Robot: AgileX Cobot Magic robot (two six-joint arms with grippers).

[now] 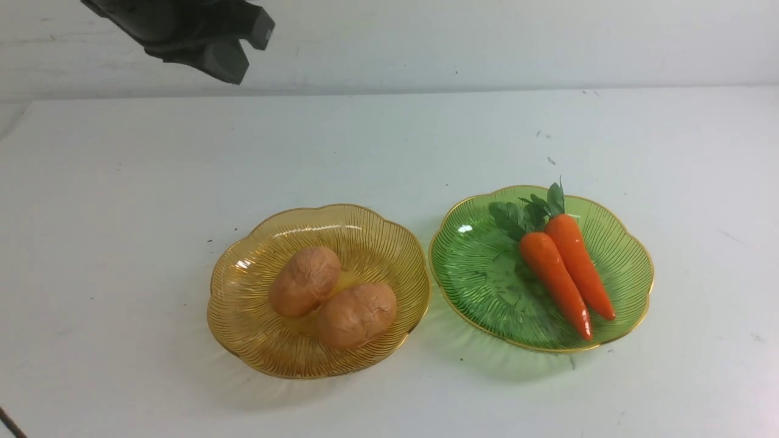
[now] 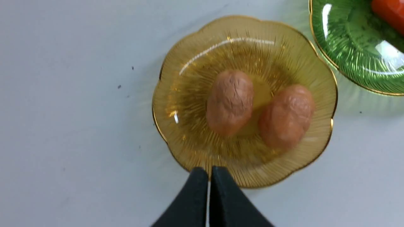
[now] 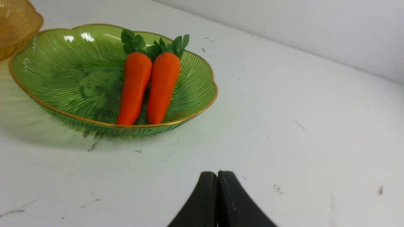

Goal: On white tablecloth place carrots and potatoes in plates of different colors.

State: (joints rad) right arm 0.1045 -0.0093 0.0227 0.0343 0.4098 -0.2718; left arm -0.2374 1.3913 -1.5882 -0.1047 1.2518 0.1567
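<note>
Two tan potatoes point(image 1: 331, 298) point(image 2: 258, 108) lie side by side in the amber-yellow plate point(image 1: 243, 316) point(image 2: 189, 126) on the white tablecloth point(image 1: 122, 213). To its right, the green plate point(image 1: 475, 274) point(image 3: 63, 72) holds two orange carrots point(image 1: 566, 267) point(image 3: 148, 85) with green tops, touching each other. My left gripper point(image 1: 228, 64) point(image 2: 209, 170) hangs high above the table at the back left, shut and empty. The right gripper point(image 3: 217, 173) is out of the front view; its wrist view shows it shut and empty above bare cloth beside the green plate.
A pale wall point(image 1: 487, 42) runs behind the table's far edge. Small dark specks point(image 1: 551, 160) mark the cloth behind the green plate.
</note>
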